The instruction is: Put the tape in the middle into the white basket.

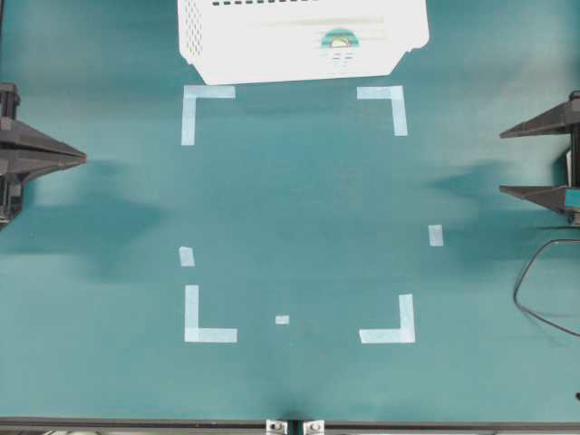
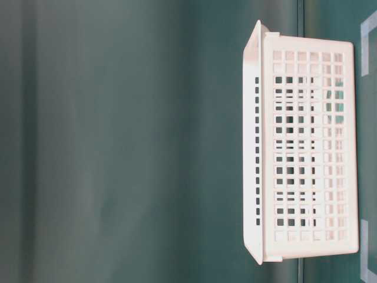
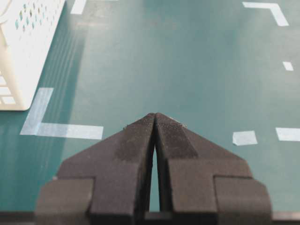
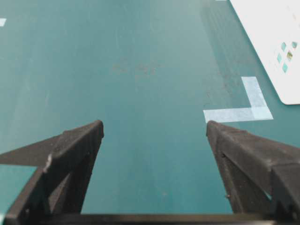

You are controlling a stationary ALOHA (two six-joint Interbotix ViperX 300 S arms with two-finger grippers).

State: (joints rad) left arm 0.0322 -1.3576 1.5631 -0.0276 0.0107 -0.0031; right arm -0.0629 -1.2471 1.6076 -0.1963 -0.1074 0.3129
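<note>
The white basket stands at the table's far edge in the overhead view. The turquoise tape with its tan core lies inside it, right of middle. The basket also shows side-on in the table-level view, at the left wrist view's top left and at the right wrist view's top right, where the tape's colour shows through the slots. My left gripper is shut and empty at the left edge. My right gripper is open and empty at the right edge.
Pale-blue L-shaped corner marks frame the middle of the green table. Small strips lie at the left, the right and the front. A black cable loops at the right edge.
</note>
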